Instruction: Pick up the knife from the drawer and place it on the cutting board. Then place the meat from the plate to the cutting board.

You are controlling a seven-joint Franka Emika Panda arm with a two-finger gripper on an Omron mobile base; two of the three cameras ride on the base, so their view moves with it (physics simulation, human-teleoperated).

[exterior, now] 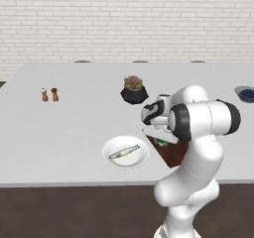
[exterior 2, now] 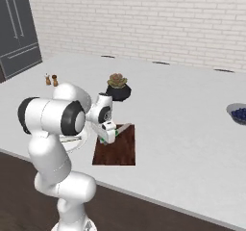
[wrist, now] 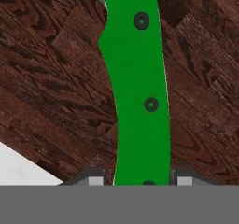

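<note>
Pincer [wrist: 140, 178] fingers stand just apart beside the knife [wrist: 135, 87] handle on the cutting board [wrist: 56, 87]; the left and right base views both show the meat [exterior: 124, 151].

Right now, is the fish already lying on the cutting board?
No, the fish lies on the white plate, which sits beside the cutting board on the counter.

White counter [exterior: 59, 133]: plate [exterior: 141, 160], cutting board [exterior 2: 122, 150], potted plant [exterior: 133, 89], shakers [exterior: 49, 94], berry bowl [exterior: 245, 93].
</note>
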